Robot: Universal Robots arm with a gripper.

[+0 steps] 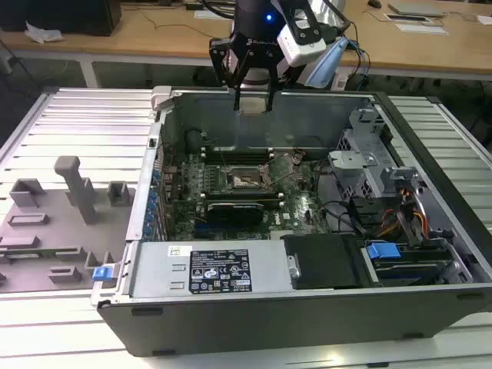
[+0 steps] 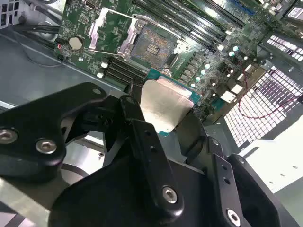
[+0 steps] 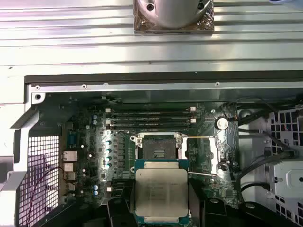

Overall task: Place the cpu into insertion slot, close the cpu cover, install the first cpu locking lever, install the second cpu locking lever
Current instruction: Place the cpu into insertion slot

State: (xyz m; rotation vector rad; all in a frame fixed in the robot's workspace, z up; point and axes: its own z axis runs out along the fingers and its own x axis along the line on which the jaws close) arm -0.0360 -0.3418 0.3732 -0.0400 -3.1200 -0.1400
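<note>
My gripper (image 1: pixel 252 102) hangs over the far wall of the open computer case, shut on the cpu (image 1: pixel 252 108). In both wrist views the cpu (image 2: pixel 165 106) (image 3: pixel 161 194) shows its silver-grey top and green edge, with a black finger (image 2: pixel 137 118) on each of two opposite sides. The insertion slot (image 1: pixel 244 179) (image 2: pixel 152 46) (image 3: pixel 158 146) lies bare on the green motherboard, below the cpu and apart from it, its pinned centre showing. The cpu cover (image 2: pixel 94 33) (image 3: pixel 214 158) is swung open beside the slot, thin lever wires standing next to it.
Long black memory slots (image 3: pixel 151 118) run along one side of the socket, and a black card (image 1: pixel 234 209) along the other. A drive cage with cables (image 1: pixel 377 177) fills the case on the exterior view's right. A grey fixture tray (image 1: pixel 54 223) lies outside on the left.
</note>
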